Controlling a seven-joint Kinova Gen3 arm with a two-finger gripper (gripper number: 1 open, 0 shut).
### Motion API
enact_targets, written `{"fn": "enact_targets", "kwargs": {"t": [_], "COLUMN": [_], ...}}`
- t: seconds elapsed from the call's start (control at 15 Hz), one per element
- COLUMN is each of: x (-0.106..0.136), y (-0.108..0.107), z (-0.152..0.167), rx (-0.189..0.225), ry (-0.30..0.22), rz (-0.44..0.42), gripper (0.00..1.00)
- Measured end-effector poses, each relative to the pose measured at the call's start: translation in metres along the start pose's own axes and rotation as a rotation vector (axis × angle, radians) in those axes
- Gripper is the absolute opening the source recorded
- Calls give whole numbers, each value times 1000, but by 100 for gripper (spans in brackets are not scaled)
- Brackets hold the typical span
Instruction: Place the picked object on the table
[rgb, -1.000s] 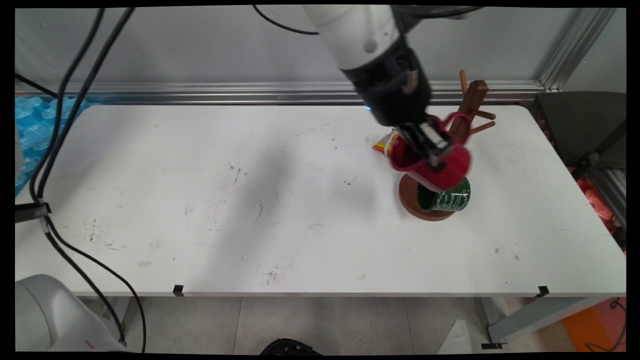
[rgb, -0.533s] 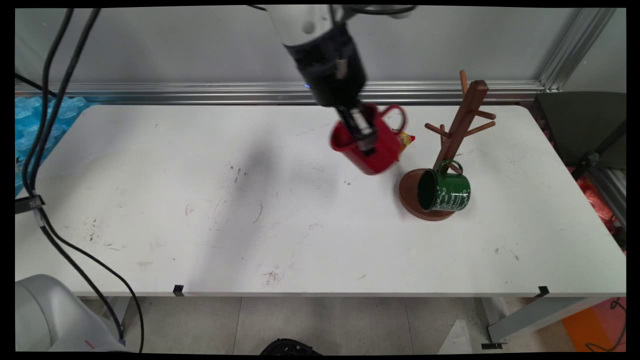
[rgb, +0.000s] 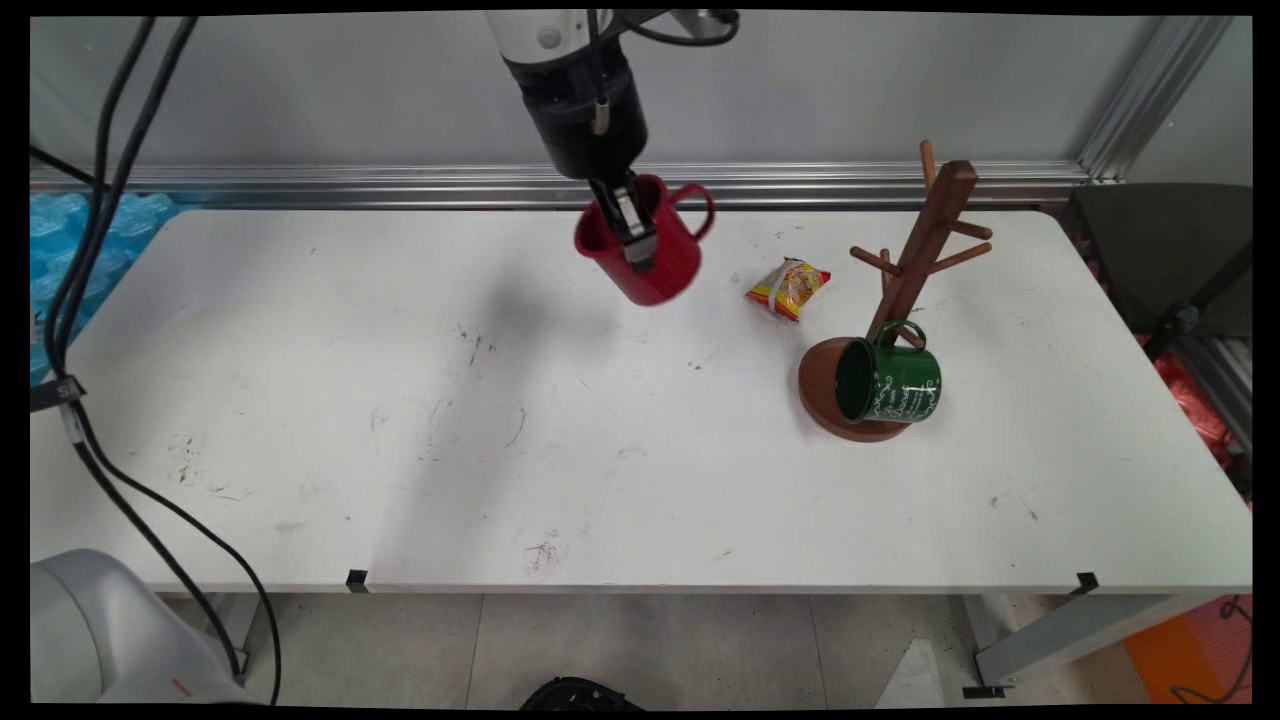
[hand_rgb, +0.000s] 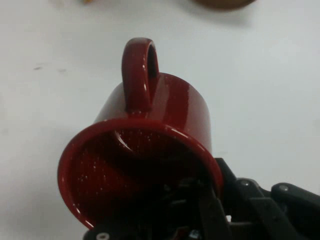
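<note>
Black two-finger jaws (rgb: 632, 238) clamped on the rim of a glossy red enamel mug (rgb: 645, 255), held tilted in air above the white counter (rgb: 400, 400), mouth twd jaws, handle up-right, w/ snack packet (rgb: 788, 287) & wooden mug tree (rgb: 905, 290) off right.

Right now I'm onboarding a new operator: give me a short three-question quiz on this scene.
1. True or false: the gripper holds the red mug above the table.
2. The green mug is: A) lying flat on the table, B) hanging on the wooden mug tree, C) in the fingers.
3. What lies between the red mug and the mug tree?

Key: 1 true; 2 B; 3 a small snack packet.
</note>
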Motion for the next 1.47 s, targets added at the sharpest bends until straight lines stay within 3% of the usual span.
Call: {"fn": "enact_targets", "kwargs": {"t": [0.27, 0.6, 0.93, 1.47], "x": [2, 3, 6, 13], "y": [-24, -41, -52, -59], "z": [18, 49, 89, 149], "rx": [85, 137, 164, 168], "ry": [-66, -139, -221, -347], "rz": [-3, 15, 64, 110], "gripper": [0, 0, 0, 0]}}
